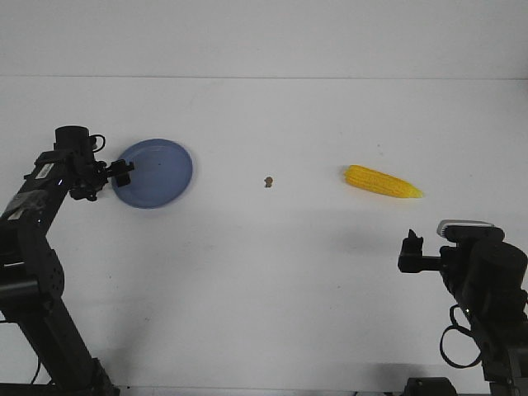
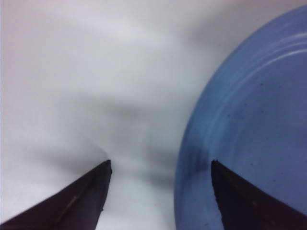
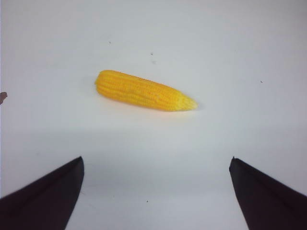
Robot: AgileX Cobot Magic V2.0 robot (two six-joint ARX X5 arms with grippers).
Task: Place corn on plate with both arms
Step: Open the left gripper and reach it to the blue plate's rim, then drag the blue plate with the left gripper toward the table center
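The yellow corn lies on the white table at the right, its pointed end to the right; it also shows in the right wrist view. The blue plate sits at the left. My left gripper is open at the plate's left edge. In the left wrist view the gripper straddles the rim, one finger over the plate and the other over the table. My right gripper is open and empty, nearer the front than the corn. In the right wrist view the gripper is well apart from the cob.
A tiny brown speck lies on the table between the plate and the corn, and shows at the edge of the right wrist view. The table's far edge meets a white wall.
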